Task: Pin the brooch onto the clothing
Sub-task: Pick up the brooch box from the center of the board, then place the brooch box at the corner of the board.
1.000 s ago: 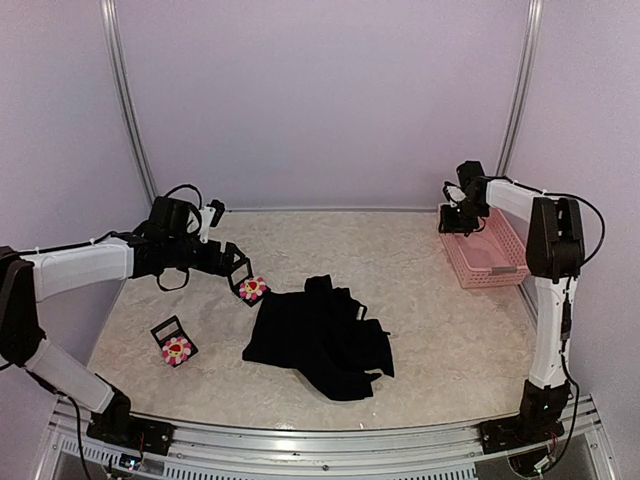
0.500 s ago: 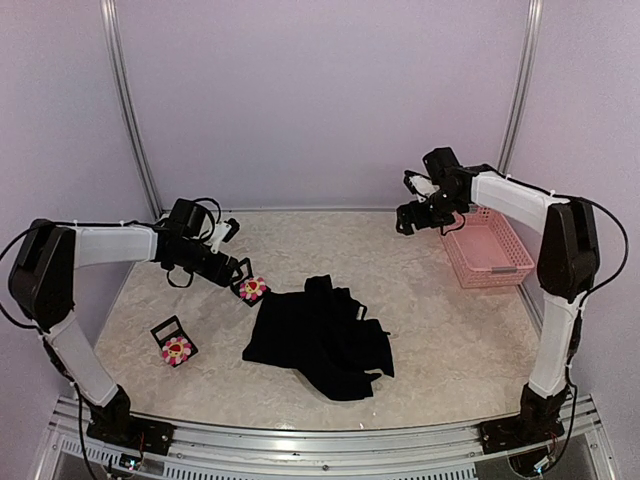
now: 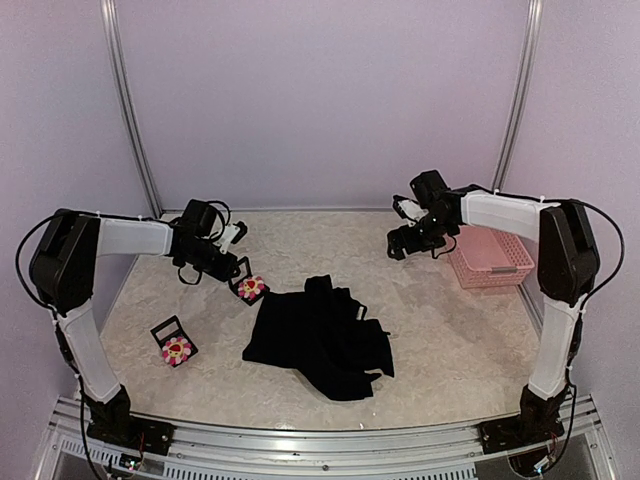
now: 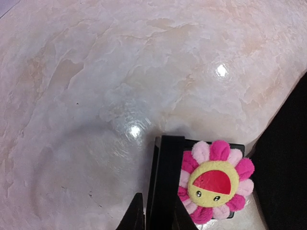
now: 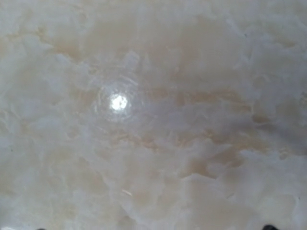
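**Colleague:** Where's the brooch lying?

**Me:** The brooch (image 4: 213,184) is face up on the table (image 3: 450,340), just beside the far left edge of the black T-shirt (image 3: 320,335). The second flower (image 3: 177,348) sits nearer and further left, well apart. I'm leaving that one alone.

**Colleague:** And your jaws?

**Me:** My left gripper (image 4: 157,207) is drawn in narrow, pinching the black flap (image 4: 165,163) that stands up at the brooch's left side. My right gripper (image 3: 398,245) is spread wide with nothing in it, over bare table far right of the shirt.

**Colleague:** How would you lift?

**Me:** Straight up and slowly, I think, so the plush head doesn't swing or twist out. Then a short carry right to a flatter patch of cloth. I'd bring the right arm in to hold the fabric down.
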Action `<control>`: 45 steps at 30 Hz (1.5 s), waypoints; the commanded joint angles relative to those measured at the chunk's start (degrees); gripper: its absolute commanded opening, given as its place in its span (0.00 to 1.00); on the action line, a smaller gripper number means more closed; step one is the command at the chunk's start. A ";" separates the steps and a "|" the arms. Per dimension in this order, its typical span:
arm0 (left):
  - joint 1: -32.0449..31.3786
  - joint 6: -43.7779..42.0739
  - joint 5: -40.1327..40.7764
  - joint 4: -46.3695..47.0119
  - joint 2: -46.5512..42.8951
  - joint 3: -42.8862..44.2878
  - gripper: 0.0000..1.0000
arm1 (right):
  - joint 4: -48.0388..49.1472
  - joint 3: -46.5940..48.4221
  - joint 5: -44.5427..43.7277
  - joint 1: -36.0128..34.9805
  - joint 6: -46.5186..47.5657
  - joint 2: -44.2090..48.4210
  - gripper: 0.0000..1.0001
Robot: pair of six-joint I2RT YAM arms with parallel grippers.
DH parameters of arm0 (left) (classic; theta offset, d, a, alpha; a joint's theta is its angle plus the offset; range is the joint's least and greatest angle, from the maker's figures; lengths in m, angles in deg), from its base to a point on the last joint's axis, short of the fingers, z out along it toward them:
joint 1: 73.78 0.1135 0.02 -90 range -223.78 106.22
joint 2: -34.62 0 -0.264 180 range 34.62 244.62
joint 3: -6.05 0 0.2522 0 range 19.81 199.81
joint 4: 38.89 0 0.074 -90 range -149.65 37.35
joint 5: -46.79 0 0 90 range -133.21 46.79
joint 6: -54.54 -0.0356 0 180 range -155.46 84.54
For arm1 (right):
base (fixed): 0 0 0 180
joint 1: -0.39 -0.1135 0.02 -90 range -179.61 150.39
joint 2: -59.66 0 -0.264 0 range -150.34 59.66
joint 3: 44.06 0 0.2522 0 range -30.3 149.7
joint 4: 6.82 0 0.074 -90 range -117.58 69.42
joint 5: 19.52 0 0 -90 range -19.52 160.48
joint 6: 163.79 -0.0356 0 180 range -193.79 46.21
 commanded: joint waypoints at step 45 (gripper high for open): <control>25.83 6.34 11.65 -2.20 7.03 11.39 0.00 | 0.18 -4.38 -5.80 -1.29 0.84 6.56 0.94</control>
